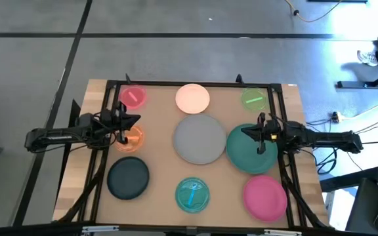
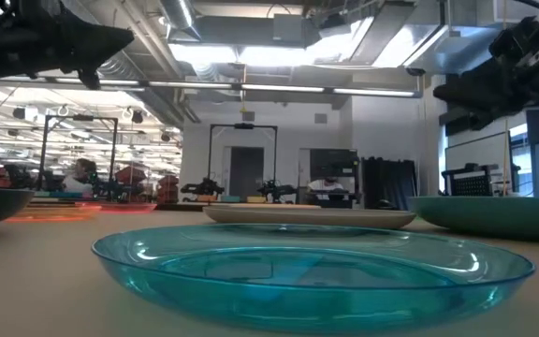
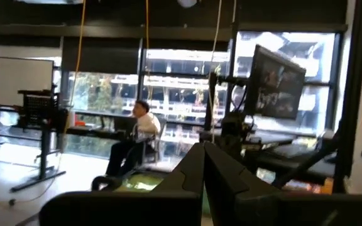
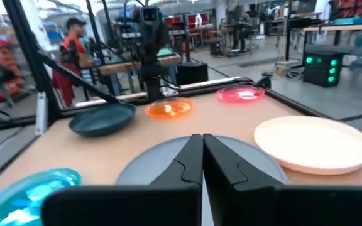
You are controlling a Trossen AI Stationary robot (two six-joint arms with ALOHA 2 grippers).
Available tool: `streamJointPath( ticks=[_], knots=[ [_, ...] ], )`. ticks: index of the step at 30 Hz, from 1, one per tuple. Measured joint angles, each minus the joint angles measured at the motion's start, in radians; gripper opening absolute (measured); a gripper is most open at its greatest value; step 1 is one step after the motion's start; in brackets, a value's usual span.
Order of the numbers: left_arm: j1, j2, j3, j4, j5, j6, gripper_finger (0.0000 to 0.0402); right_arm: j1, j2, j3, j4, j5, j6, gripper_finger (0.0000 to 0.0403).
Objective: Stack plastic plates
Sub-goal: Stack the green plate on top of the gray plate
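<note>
Nine plates lie flat and apart on the table: small pink, pale pink, green, orange, grey, teal, navy, light blue and magenta. My left gripper is shut and empty, raised above the orange plate's far edge. My right gripper is shut and empty, raised over the teal plate's left part, pointing toward the grey plate. Both sets of fingers show closed together in the wrist views.
A dark frame runs along the table's far edge and down both sides. In the low view the light blue plate lies nearest, with the teal plate to its right. People sit and stand in the room beyond the table.
</note>
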State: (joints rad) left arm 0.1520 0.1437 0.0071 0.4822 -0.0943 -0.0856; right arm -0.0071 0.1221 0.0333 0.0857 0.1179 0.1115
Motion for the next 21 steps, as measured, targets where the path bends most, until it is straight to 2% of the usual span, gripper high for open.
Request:
streamJointPath(
  ticks=[6, 11, 18, 21],
  knots=[
    [-0.003, 0.213, 0.006, 0.276, -0.001, 0.019, 0.0002, 0.0, 0.178, 0.114, -0.009, 0.077, -0.108, 0.0007],
    [-0.003, 0.363, 0.031, 0.414, -0.001, 0.064, 0.0002, 0.0, 0.317, 0.235, -0.116, 0.169, -0.182, 0.0007],
    [-0.003, 0.444, 0.042, 0.425, 0.002, -0.037, 0.0002, 0.0, 0.484, 0.366, -0.329, 0.346, -0.184, 0.0011],
    [-0.003, 0.448, 0.042, 0.439, -0.004, -0.044, 0.0002, -0.009, 0.555, 0.41, -0.394, 0.369, -0.173, 0.0031]
  ],
)
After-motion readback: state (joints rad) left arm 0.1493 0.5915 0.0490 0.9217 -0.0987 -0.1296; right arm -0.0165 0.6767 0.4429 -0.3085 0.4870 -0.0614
